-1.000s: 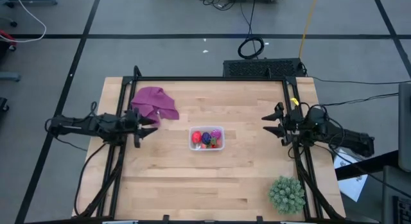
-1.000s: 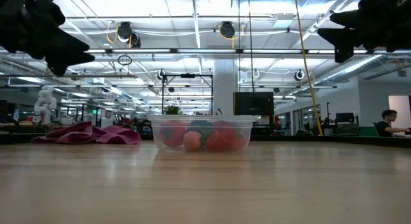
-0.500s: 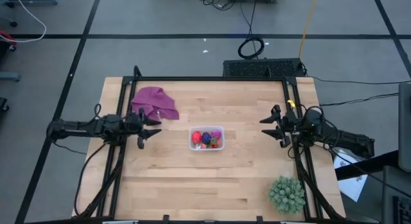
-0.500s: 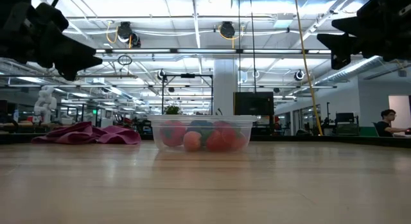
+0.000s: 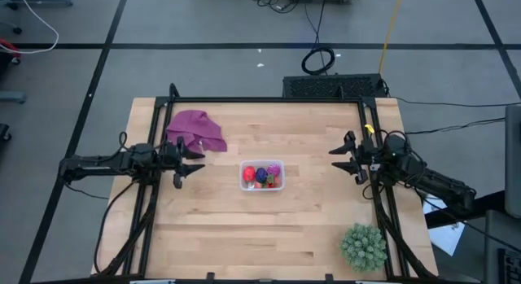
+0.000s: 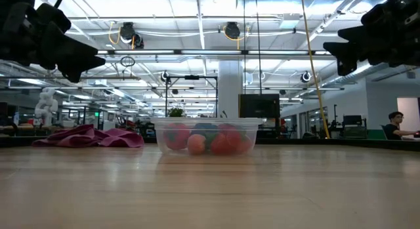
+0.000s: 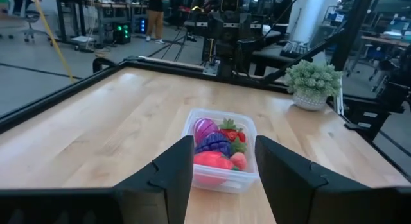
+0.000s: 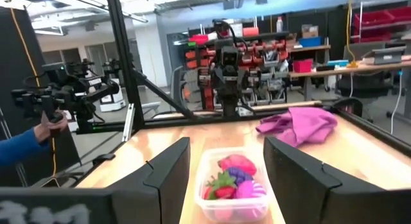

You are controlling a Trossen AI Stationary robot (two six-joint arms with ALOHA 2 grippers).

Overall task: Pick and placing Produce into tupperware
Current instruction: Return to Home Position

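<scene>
Small red, magenta and blue-purple toy fruits (image 7: 217,147) fill the clear plastic rectangular tub (image 5: 261,162) at the wooden desk's (image 5: 244,235) centre, so the left pincer (image 5: 195,162) at 9 o'clock and right pincer (image 5: 335,160) at 3 o'clock hang spread, empty, apparently finished.

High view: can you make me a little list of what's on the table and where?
tub: middle of table
fruits: inside tub; red, magenta, dark purple
cloth: purple, picture's upper left
plant: green, picture's lower right
left gripper: open, empty, left of tub
right gripper: open, empty, right of tub
</scene>
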